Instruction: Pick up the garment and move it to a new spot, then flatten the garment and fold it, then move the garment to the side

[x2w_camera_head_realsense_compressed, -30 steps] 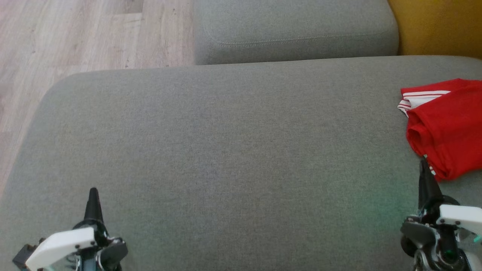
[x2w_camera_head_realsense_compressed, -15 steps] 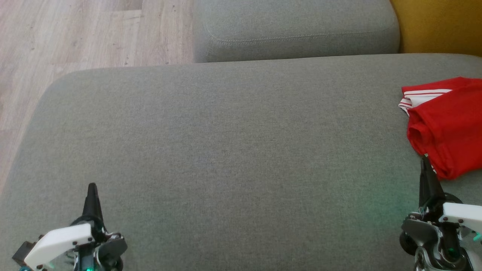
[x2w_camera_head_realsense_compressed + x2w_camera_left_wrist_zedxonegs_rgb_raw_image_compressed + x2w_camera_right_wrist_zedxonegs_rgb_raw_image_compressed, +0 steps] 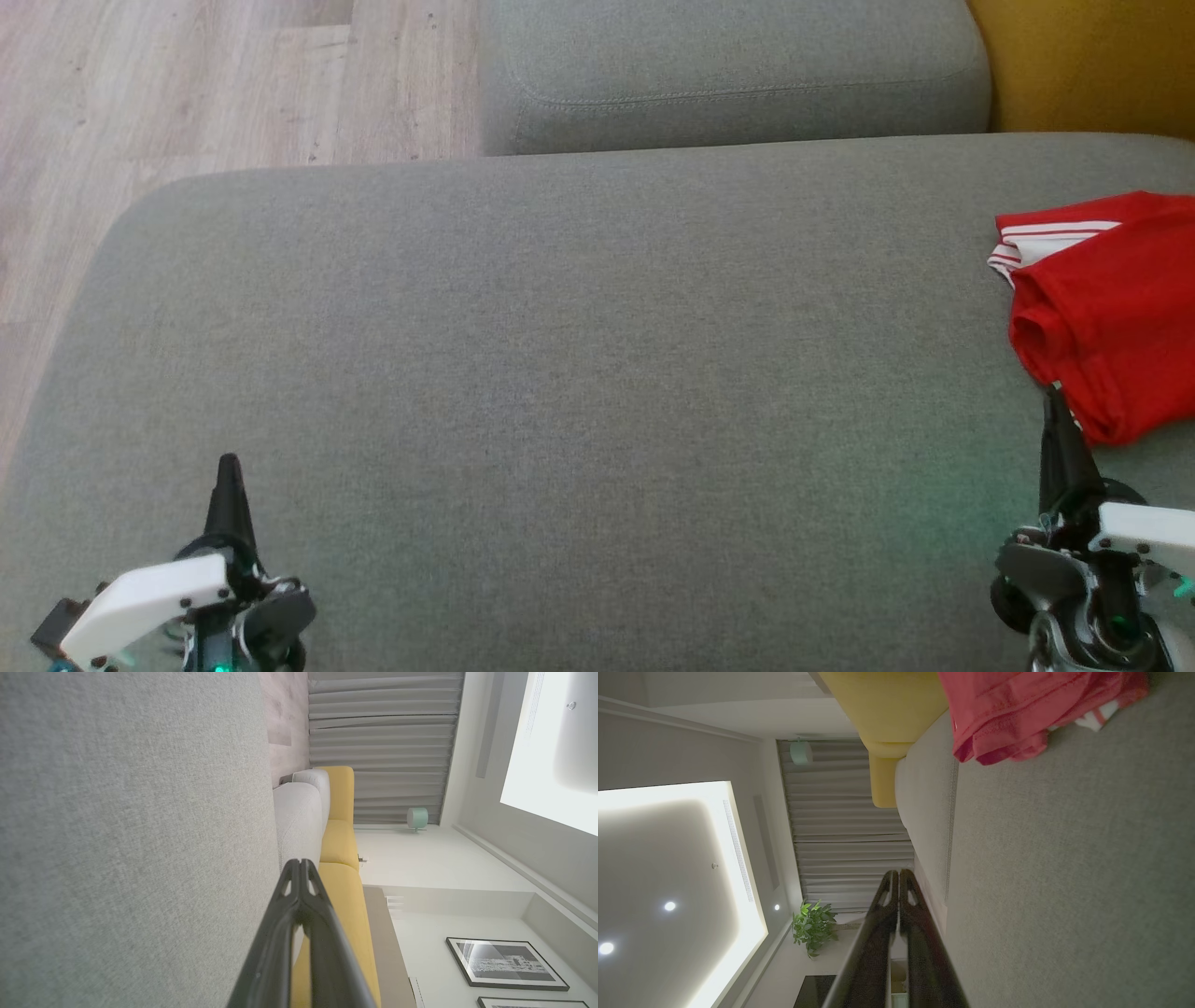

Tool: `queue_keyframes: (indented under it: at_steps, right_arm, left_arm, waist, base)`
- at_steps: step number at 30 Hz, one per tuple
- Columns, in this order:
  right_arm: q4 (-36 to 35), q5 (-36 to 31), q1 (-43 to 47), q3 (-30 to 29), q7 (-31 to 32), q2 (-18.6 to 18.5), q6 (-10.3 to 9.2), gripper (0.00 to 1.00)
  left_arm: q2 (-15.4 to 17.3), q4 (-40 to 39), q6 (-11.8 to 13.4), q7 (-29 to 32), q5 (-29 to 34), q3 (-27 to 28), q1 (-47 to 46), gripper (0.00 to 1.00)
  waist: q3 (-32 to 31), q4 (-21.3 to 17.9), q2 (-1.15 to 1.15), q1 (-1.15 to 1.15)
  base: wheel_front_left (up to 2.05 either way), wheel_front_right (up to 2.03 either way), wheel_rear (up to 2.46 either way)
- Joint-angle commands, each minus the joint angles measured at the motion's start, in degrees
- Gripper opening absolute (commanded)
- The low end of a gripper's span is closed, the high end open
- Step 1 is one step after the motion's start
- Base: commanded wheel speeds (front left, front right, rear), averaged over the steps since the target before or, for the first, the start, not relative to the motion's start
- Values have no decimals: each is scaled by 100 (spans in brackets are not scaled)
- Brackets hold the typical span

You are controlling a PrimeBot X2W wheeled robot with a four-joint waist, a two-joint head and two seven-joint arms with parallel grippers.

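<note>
Garment (image 3: 1111, 317), red with white stripes, lies in a compact folded bundle at the far right of a grey sofa seat (image 3: 560, 373), partly cut off by the edge of the head view. Its place off to the side, with the middle of the seat bare, suggests the fold is done and the piece has been set aside. Left gripper (image 3: 229, 467) sits low at the near left, jaws pressed together on nothing. Right gripper (image 3: 1053, 401) points toward the bundle's near edge, jaws also together and empty; the right wrist view shows the cloth (image 3: 1017, 714) ahead of the fingertips, apart from them. Both arms look parked clear of the fabric.
</note>
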Motion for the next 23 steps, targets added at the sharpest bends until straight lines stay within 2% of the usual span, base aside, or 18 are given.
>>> queue_keyframes:
  at_steps: [1,23]
  right_arm:
    - [-182,25,-291,109,32,-21,-4,0]
    - [-181,12,-293,93,45,-11,-4,0]
  left_arm:
    - [23,-161,-37,29,-9,223,-284,0]
    - [17,-161,-37,36,-2,232,-285,0]
  waist:
    - [0,0,0,0]
    - [0,0,0,0]
  base:
    - [0,0,0]
    - [0,0,0]
